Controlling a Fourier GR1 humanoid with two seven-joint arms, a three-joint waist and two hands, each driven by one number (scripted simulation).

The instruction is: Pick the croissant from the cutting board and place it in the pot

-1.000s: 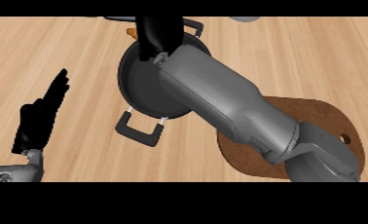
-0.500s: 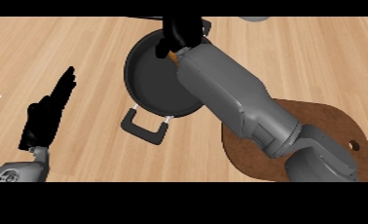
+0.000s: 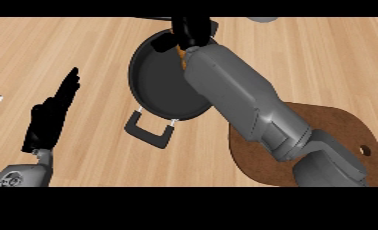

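Here the croissant point(image 3: 179, 53) shows only as an orange sliver at the pot's point(image 3: 159, 81) far right rim, under the right robot hand point(image 3: 190, 30), whose fingers open out to the left, letting go of it. The dark pot lies mid-desk with its near handle pointing toward the lower edge. The right forearm crosses the pot's right edge, coming from over the brown cutting board point(image 3: 336, 124) at lower right. Bare desk point(image 3: 88, 39) spreads left of the pot, where the left robot hand point(image 3: 52, 114) rests open, fingers up.
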